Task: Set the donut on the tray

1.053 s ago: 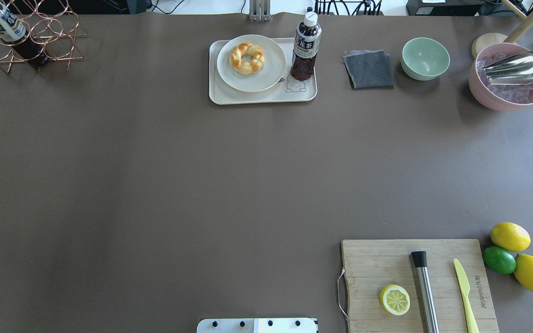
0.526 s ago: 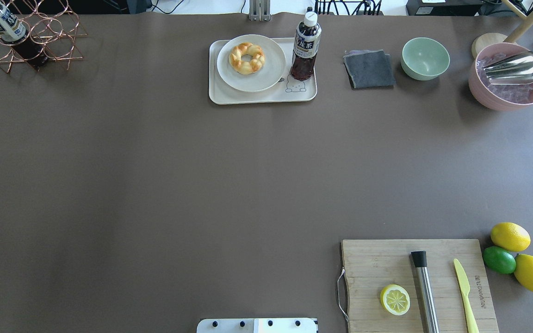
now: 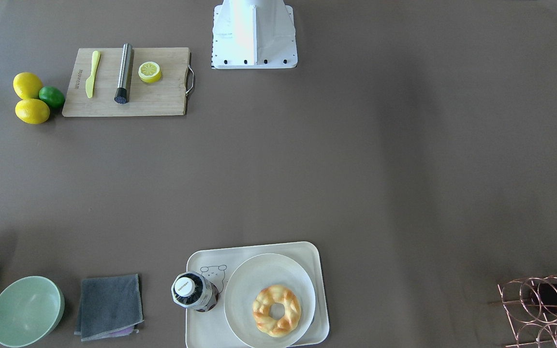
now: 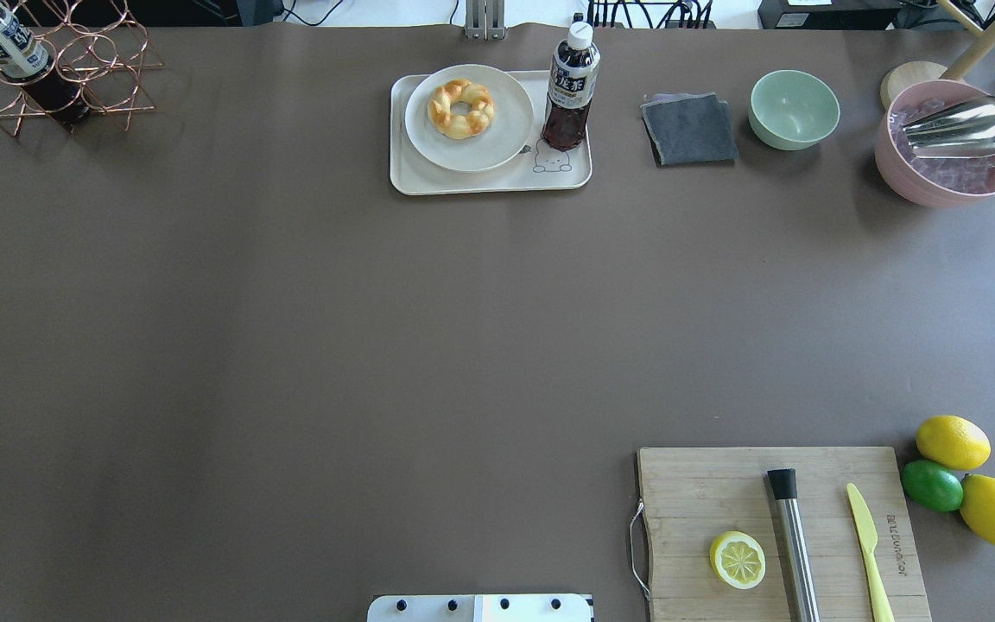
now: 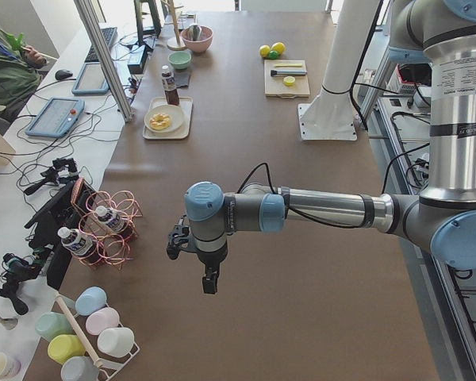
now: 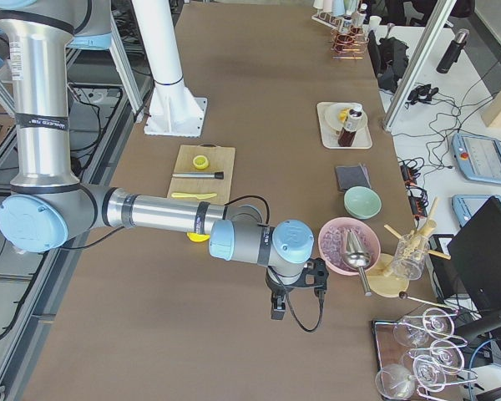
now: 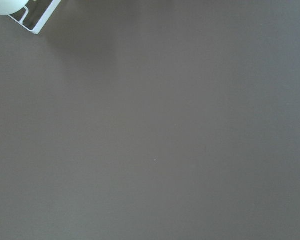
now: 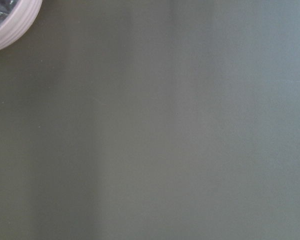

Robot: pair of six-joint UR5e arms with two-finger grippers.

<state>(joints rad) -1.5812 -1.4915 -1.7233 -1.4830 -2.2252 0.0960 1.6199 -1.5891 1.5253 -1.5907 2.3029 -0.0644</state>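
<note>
The donut (image 4: pixel 461 109) is a golden-brown braided ring lying on a round white plate (image 4: pixel 506 138). The plate rests on the cream-white tray (image 4: pixel 497 181) at the table's far middle. The donut also shows in the front view (image 3: pixel 277 310), on the tray (image 3: pixel 206 333). Both arms are out of the overhead and front views. The left gripper (image 5: pixel 210 282) hangs over bare table far from the tray, seen only in the exterior left view. The right gripper (image 6: pixel 277 311) hangs near the pink bowl, seen only in the exterior right view. I cannot tell whether either is open or shut.
A dark drink bottle (image 4: pixel 570 95) stands on the tray's right part. A grey cloth (image 4: pixel 689 130), a green bowl (image 4: pixel 794 108) and a pink bowl (image 4: pixel 951 173) lie to the right. A cutting board (image 4: pixel 705 492) with a lemon half (image 4: pixel 737 559) is near right. A wire rack (image 4: pixel 57 69) is far left.
</note>
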